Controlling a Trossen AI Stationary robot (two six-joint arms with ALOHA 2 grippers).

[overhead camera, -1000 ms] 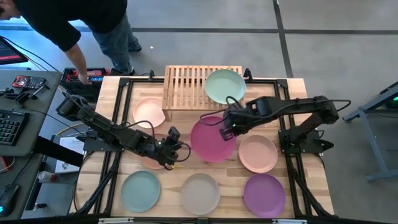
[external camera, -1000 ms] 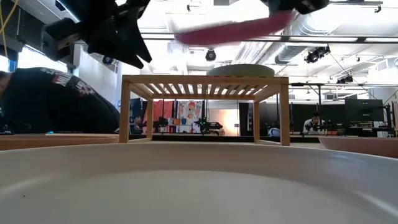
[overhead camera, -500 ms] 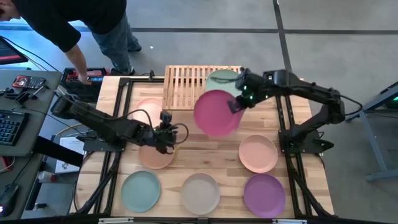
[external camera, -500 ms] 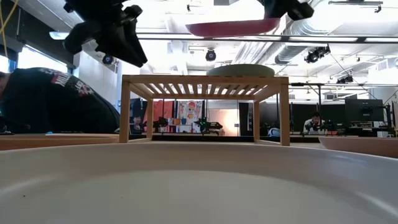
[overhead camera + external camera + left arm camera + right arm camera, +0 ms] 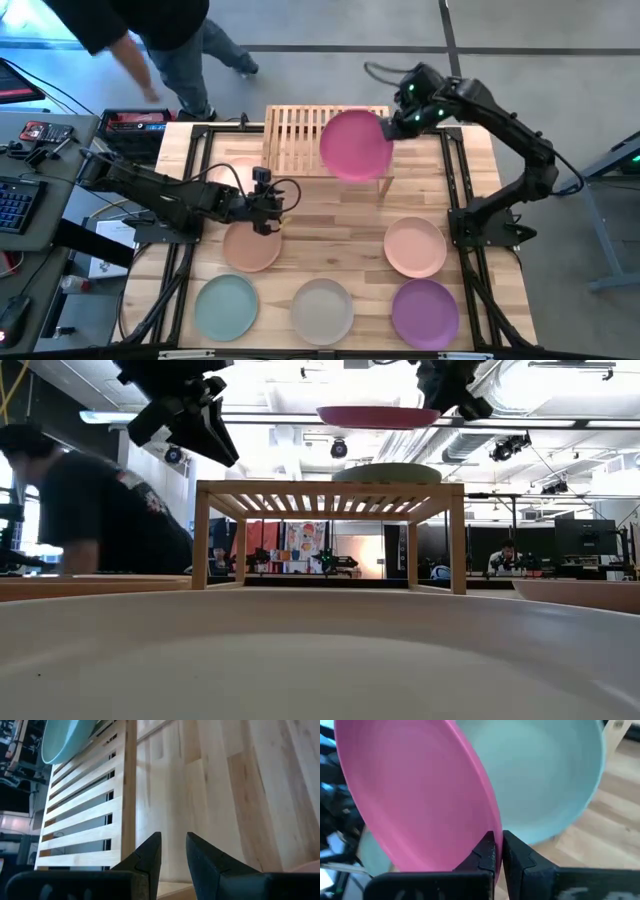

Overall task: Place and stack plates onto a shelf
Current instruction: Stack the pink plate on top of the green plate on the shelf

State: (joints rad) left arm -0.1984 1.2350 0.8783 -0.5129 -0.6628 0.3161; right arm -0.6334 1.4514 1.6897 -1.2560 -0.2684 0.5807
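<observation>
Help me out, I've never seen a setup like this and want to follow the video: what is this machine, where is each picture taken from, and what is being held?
Two robot arms work at a wooden table. One picture looks straight down, one looks level across the tabletop, and two come from cameras on the wrists. The right gripper pinches the rim of a magenta plate, held above a mint plate on the slatted shelf. The left gripper hangs empty over the table, near a peach plate. More plates lie along the front. A person stands behind.
</observation>
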